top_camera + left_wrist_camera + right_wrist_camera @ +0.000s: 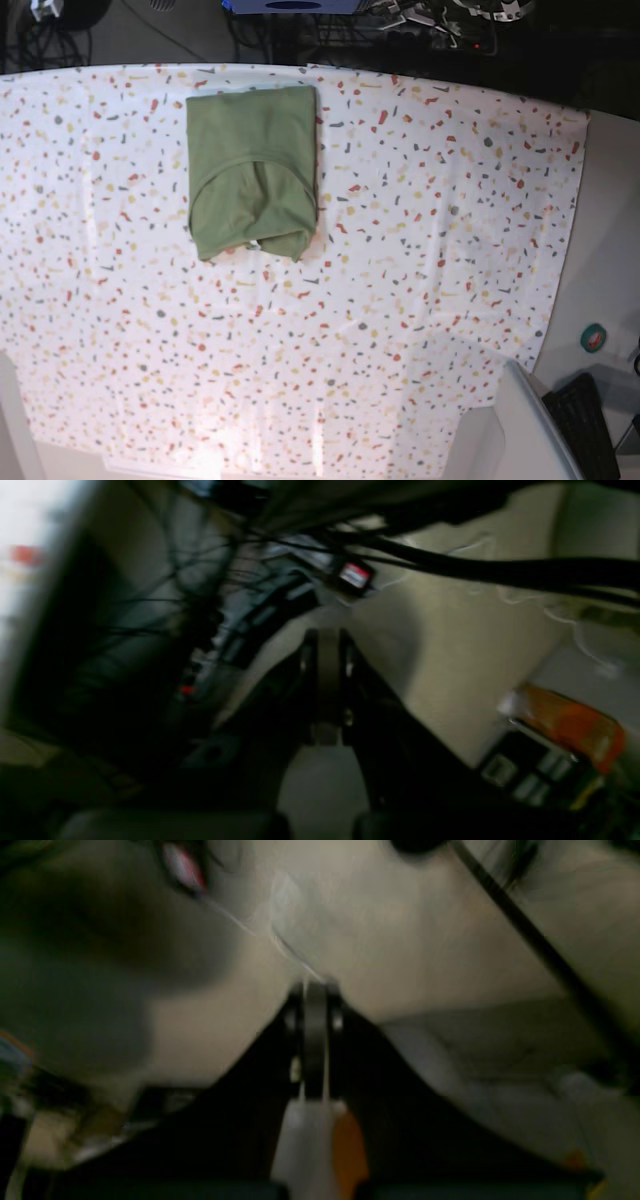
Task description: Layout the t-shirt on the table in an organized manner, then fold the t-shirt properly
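Base view, folded t-shirt (pixel 253 170), no pincer near

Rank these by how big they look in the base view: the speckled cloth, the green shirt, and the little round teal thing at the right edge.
1. Speckled cloth, covering most of the picture.
2. Folded green shirt.
3. Round teal thing, by far the smallest.

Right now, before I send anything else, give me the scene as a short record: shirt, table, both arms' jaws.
t-shirt: olive green, folded into a compact rectangle, lying flat
position: far part of the table, toward the base view's left
contact: nothing touching it
arms: neither appears in the base view
left gripper: jaws shut, holding nothing, pointing off at cables and the floor
right gripper: jaws shut, holding nothing
wrist views: blurred, no shirt in either
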Available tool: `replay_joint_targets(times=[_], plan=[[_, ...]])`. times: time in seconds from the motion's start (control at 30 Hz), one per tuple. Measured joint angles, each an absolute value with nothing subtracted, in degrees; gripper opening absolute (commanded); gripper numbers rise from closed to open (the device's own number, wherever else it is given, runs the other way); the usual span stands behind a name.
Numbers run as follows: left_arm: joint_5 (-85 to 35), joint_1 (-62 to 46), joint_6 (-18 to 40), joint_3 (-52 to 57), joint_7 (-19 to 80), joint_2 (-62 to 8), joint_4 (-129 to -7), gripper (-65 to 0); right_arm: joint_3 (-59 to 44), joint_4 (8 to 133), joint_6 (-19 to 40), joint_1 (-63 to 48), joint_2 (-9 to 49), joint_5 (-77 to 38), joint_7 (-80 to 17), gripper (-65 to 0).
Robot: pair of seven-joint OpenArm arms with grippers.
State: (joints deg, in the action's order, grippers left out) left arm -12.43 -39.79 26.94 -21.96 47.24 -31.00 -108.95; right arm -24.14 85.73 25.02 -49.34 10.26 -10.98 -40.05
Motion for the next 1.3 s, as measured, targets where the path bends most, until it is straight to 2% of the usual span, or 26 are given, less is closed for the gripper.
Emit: replay_joint_targets(times=[0.17,0.27,0.4,0.5,0.63,0.73,0.87,0.93,1.07,1.17,1.3], plan=[[-12.21,-37.06,26.41,-27.88,42.37,-30.06,-96.27,-65.0,-13.41,65.58,25.61,-42.28,11.79,-11.7,-28.18,-65.0],[-12.64,-33.01,26.39,-31.64,36.1,-27.05,-82.48,-65.0,-8.62,51.99,24.64,-35.18,13.45,-10.57,-23.33,-65.0],[-12.29,-26.81,23.73,-36.03,28.97,-23.4,-66.02,-65.0,-1.93,36.42,24.51,-27.14,13.78,-10.74,-11.0,-65.0],[-12.51,-21.91,22.33,-38.02,20.6,-19.51,-53.84,-65.0,6.87,24.21,24.71,-20.97,12.97,-10.94,0.38,-65.0],[-12.86,-16.71,22.48,-39.0,12.19,-13.06,-36.82,-65.0,15.73,9.74,24.69,-12.69,13.1,-10.72,8.91,-65.0],[-12.43,-12.23,22.31,-39.0,3.53,-8.38,-20.95,-65.0,18.79,7.2,24.51,-8.71,13.93,-10.48,12.47,-65.0],[-13.15,-7.11,22.28,-38.98,-13.63,-3.77,-3.75,-65.0,21.43,7.42,24.49,-5.41,12.97,-10.7,12.29,-65.0],[-13.45,-6.66,22.26,-38.46,-18.39,-3.51,-2.17,-65.0,22.26,7.49,24.45,-5.04,12.08,-10.7,12.49,-65.0],[-13.3,-6.37,22.28,-38.59,-18.55,-4.21,-2.09,-65.0,22.26,7.38,23.33,-5.96,9.72,-10.48,11.92,-65.0],[-13.28,-6.42,22.28,-38.89,-18.46,-5.89,-3.95,-65.0,22.26,7.38,16.01,-6.09,7.92,-10.44,12.05,-65.0],[-13.32,-5.98,22.24,-38.89,-18.59,-7.77,-5.58,-65.0,22.26,7.44,9.89,-5.74,6.04,-10.66,12.43,-65.0]])
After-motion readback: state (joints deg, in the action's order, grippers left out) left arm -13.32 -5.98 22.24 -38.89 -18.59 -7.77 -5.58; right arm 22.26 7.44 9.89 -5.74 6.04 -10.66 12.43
